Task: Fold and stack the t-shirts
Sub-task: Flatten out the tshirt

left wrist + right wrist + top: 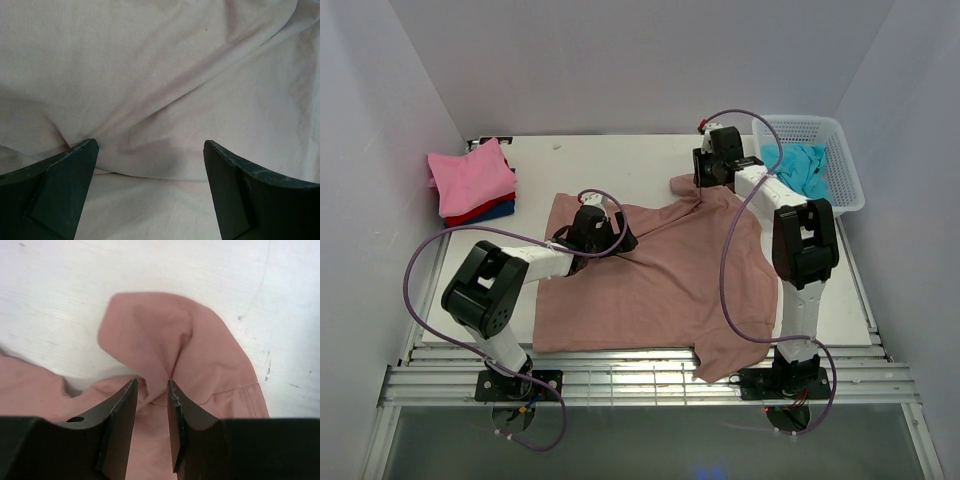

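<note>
A large dusty rose-brown t-shirt lies spread over the middle of the table, a sleeve hanging over the near edge. My left gripper is low over its upper left part, near the hem. In the left wrist view the left gripper is wide open with wrinkled cloth under and between the jaws. My right gripper is at the shirt's far right sleeve. In the right wrist view the right gripper is nearly shut, opening above a fold of the sleeve.
A folded stack stands at the back left: a bright pink shirt on a red one and a dark blue one. A white lattice basket at the back right holds a turquoise shirt.
</note>
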You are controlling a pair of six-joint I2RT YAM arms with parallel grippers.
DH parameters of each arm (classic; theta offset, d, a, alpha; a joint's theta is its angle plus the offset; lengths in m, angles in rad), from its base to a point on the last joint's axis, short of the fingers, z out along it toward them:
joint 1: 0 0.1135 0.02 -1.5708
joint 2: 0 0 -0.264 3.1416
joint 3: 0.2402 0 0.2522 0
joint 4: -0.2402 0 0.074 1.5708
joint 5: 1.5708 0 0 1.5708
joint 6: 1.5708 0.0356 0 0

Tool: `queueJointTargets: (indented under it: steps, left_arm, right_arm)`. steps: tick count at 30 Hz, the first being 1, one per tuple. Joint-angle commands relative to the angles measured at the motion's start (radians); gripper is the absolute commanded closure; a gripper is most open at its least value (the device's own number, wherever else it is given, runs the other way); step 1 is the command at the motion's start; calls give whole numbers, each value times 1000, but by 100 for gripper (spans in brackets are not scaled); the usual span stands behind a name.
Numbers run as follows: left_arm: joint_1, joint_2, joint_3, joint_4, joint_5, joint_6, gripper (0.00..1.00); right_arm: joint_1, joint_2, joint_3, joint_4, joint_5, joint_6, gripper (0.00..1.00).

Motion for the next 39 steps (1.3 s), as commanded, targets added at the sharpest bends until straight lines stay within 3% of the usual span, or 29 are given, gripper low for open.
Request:
queueJointTargets:
  steps: [1, 6, 15, 25, 39]
  left_arm:
    - [0, 20, -22, -45, 28, -14, 2]
    - [0, 13, -33, -47, 23, -13, 2]
    - [0, 14, -38, -42, 28, -16, 2]
    - [0, 2, -45, -41, 21, -8, 2]
    - [0, 0, -52, -38, 23, -8, 2]
  right_arm:
    - [-1, -36, 73, 27, -148, 7, 63]
    - [10, 42, 149, 22, -272, 15, 64]
    - [37, 188, 248, -30, -308, -22, 63]
    - [62, 280, 352, -73, -222, -48, 61]
    - [83, 256, 318, -65, -76, -144, 61]
